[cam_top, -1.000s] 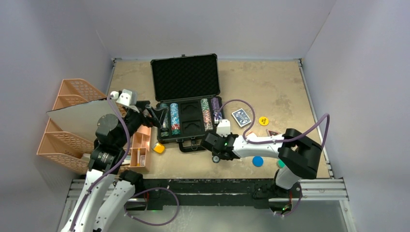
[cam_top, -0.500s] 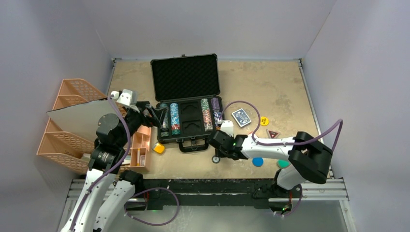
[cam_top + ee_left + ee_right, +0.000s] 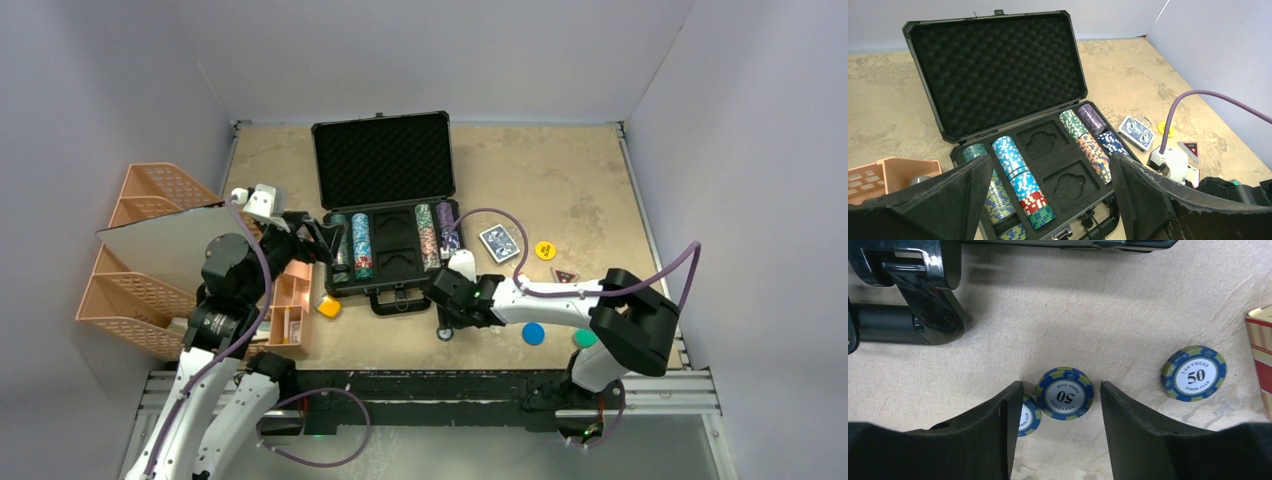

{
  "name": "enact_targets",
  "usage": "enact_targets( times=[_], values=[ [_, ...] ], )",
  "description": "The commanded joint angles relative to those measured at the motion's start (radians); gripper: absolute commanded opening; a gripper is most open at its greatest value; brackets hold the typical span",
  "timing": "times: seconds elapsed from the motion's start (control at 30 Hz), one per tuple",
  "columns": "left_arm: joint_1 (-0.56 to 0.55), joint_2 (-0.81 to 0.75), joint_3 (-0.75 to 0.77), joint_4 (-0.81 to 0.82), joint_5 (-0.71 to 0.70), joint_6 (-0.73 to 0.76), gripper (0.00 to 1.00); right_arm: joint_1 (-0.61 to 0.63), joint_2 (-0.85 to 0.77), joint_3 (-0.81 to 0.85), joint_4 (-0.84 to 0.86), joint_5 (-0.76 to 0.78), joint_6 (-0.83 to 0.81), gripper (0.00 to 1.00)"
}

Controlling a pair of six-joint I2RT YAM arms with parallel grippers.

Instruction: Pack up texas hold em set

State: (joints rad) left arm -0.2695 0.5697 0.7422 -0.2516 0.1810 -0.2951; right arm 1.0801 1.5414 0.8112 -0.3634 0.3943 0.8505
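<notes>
Black briefcase (image 3: pixel 1050 161) with dimpled foam lining (image 3: pixel 998 70); blue-and-green chips (image 3: pixel 1064 393) marked 50; blue-patterned deck (image 3: pixel 1136 132).

Both agape: left claw (image 3: pixel 1050 200), right claw (image 3: pixel 1058 412)

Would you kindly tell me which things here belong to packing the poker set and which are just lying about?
Belongs to the job: black briefcase, chip stacks, loose 50 chips, blue card deck, yellow button.
Just lying about: yellow block, green block, peach baskets, small peach tray.
</notes>
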Motion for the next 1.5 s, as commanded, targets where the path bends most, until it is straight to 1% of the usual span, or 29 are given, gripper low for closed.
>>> enact_targets(
  times=[0.0,0.17,0.27,0.33,0.43,0.5,0.67,0.73,0.8,0.93,1.17,1.37,1.47],
  values=[
    [0.0,0.002,0.011,0.017,-0.016,0.009,0.91,0.002,-0.026,0.069,-0.09,0.055,-0.015,0.62],
    [0.0,0.001,0.012,0.015,-0.026,0.01,0.91,0.002,-0.108,0.144,-0.112,0.087,-0.068,0.63],
    [0.0,0.002,0.013,0.01,-0.035,0.01,0.91,0.008,-0.111,0.16,-0.09,0.034,-0.124,0.63],
    [0.0,0.0,0.015,0.007,-0.038,0.01,0.91,0.024,-0.102,0.16,-0.1,0.02,-0.115,0.64],
    [0.0,-0.002,0.016,0.005,-0.044,0.007,0.91,0.069,-0.104,0.149,-0.155,0.085,0.018,0.7],
    [0.0,0.0,0.018,0.0,-0.055,0.006,0.9,0.105,-0.117,0.133,-0.18,0.122,0.123,0.72],
    [0.0,0.018,0.028,-0.008,-0.053,0.004,0.9,0.163,-0.135,0.106,-0.262,0.172,0.321,0.73],
    [0.001,0.024,0.031,-0.007,-0.039,0.004,0.9,0.164,-0.13,0.085,-0.266,0.154,0.353,0.69],
    [0.001,0.027,0.032,-0.007,-0.03,0.005,0.89,0.163,-0.115,0.061,-0.25,0.083,0.348,0.64],
    [0.001,0.023,0.032,-0.009,-0.032,0.007,0.89,0.162,-0.065,0.079,-0.216,0.043,0.319,0.57],
    [0.001,0.021,0.032,-0.013,-0.046,0.005,0.89,0.161,0.01,0.102,-0.196,0.0,0.299,0.57],
    [0.005,0.007,0.035,-0.026,-0.056,0.004,0.88,0.144,0.031,0.101,-0.166,-0.043,0.29,0.57],
    [0.011,0.003,0.031,-0.017,-0.038,0.004,0.88,0.127,0.043,0.106,-0.156,-0.052,0.274,0.57]
  ],
)
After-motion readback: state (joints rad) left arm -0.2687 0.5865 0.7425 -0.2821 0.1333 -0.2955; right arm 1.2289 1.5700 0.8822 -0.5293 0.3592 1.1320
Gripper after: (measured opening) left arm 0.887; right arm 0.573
